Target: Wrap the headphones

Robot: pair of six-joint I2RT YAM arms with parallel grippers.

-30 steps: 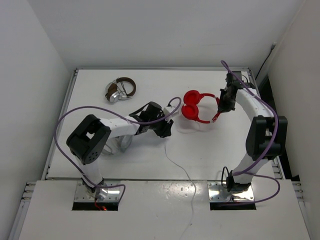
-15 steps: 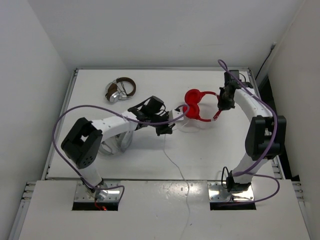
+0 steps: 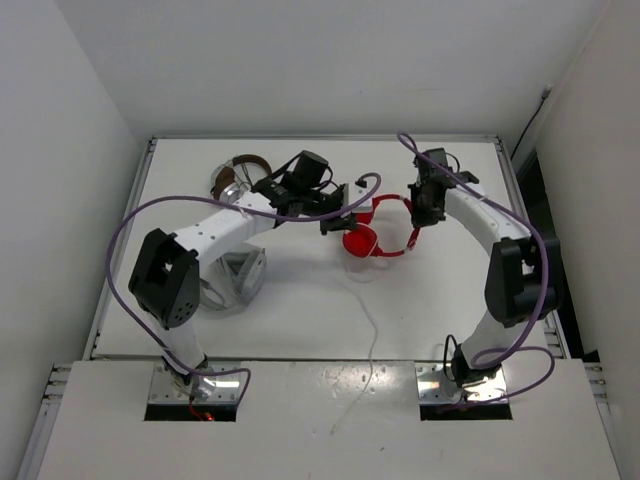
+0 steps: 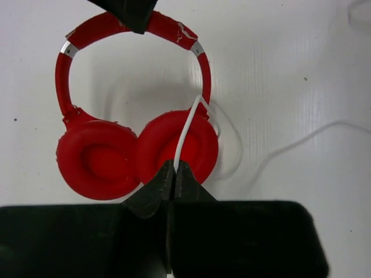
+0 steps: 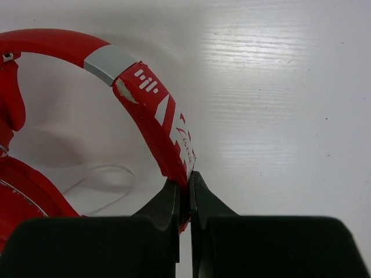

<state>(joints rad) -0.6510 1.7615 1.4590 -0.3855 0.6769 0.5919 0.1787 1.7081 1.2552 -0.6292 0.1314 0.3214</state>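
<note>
Movement in the last second is biggest on the left side. At the far left, the brown-and-silver headphones [image 3: 228, 183] are now partly covered by the left arm, which swung from the near middle toward the far side. The left gripper [image 4: 175, 169] is pinched shut on the thin white cable [image 4: 186, 128] and has drawn it across one ear cup. The bright red over-ear headphones [image 3: 372, 236] are held up above the white table [image 3: 290, 320]; they have shifted to the left and turned. On the right, the right gripper [image 5: 185, 188] stays clamped on the thin red headband [image 5: 152, 92] and moved left with it. In my judgement the first turn of the wrap is starting, and most of the cable still trails toward the near edge.
</note>
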